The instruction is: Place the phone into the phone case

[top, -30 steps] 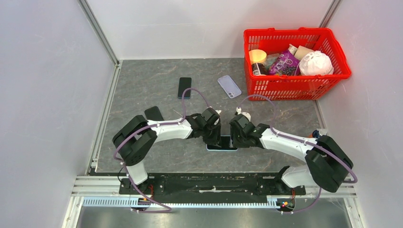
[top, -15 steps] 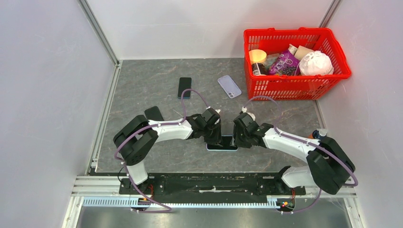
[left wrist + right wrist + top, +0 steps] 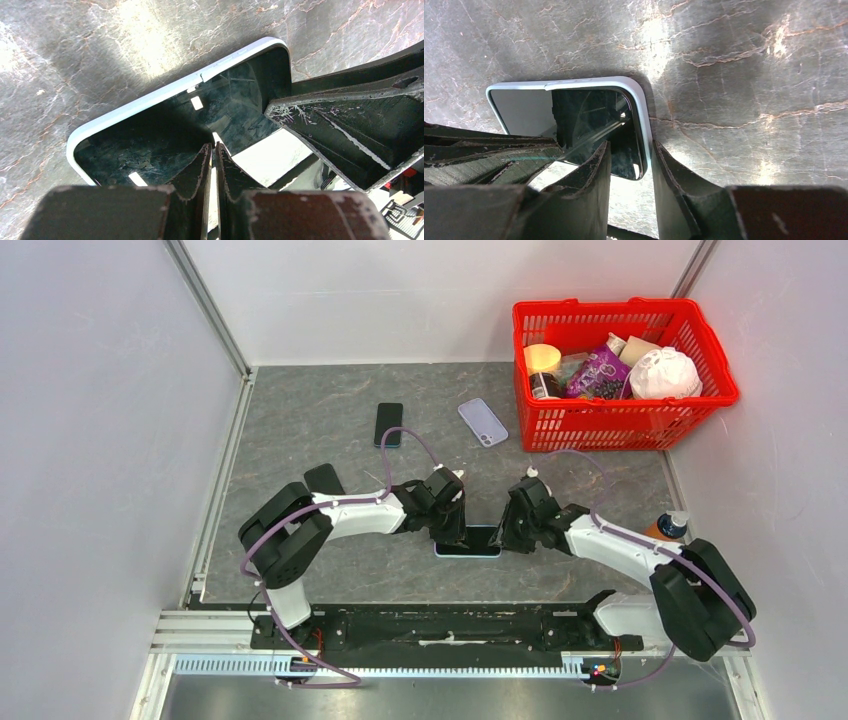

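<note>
A phone with a dark glossy screen lies flat inside a pale blue phone case on the grey table near the arms. My left gripper is shut, with nothing between its fingers. Its tips rest on the screen at the phone's left part. My right gripper is open and straddles the case's right end. One finger is over the screen and the other finger is outside the rim, against it.
A red basket full of goods stands at the back right. A black phone and a lilac phone or case lie behind the arms. A flat black item sits by the left arm, a small bottle by the right arm.
My right gripper has shifted slightly to the right, at the phone's right end, and its jaws have narrowed. The left gripper stayed in place and closed slightly.
</note>
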You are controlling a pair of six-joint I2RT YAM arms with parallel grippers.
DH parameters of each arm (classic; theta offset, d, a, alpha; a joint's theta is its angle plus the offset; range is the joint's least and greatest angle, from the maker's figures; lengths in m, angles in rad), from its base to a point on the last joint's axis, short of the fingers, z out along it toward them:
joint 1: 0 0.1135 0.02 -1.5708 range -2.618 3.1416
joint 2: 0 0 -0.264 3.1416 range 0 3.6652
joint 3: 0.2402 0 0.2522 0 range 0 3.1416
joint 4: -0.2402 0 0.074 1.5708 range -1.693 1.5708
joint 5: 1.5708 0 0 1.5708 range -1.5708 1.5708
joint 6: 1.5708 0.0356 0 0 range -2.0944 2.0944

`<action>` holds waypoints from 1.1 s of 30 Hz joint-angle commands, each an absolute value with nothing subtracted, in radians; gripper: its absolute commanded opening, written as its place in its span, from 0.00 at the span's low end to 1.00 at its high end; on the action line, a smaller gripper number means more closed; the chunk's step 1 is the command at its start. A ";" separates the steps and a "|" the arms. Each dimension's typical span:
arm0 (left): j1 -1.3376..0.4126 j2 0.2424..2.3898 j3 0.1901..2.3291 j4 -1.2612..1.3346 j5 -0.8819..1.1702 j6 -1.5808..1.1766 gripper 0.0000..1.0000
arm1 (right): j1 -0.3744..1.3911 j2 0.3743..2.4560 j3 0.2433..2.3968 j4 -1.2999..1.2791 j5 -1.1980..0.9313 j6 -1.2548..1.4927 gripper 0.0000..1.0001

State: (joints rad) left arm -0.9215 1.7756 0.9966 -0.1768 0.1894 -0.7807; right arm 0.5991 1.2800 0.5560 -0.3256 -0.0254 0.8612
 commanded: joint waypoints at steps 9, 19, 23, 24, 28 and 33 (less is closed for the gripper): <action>-0.917 1.815 0.966 -0.265 0.098 -0.762 0.13 | 0.616 1.399 0.426 -0.268 -0.058 0.921 0.03; -0.910 1.822 0.965 -0.269 0.091 -0.759 0.13 | 0.876 1.616 0.539 -0.285 0.082 1.010 0.00; -0.908 1.825 0.965 -0.272 0.091 -0.756 0.13 | 0.892 1.637 0.557 -0.313 0.102 1.012 0.00; -0.907 1.825 0.965 -0.275 0.089 -0.756 0.13 | 0.885 1.614 0.553 -0.323 0.106 1.011 0.05; -0.904 1.818 0.956 -0.278 0.087 -0.755 0.13 | 0.768 1.481 0.497 -0.323 0.041 0.981 0.31; -0.899 1.818 0.951 -0.275 0.090 -0.750 0.13 | 0.637 1.354 0.426 -0.312 -0.067 0.954 0.37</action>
State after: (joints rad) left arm -0.9089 1.7760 0.9966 -0.1761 0.1772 -0.7807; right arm 0.6853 1.3109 0.5640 -0.3214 0.1329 0.9501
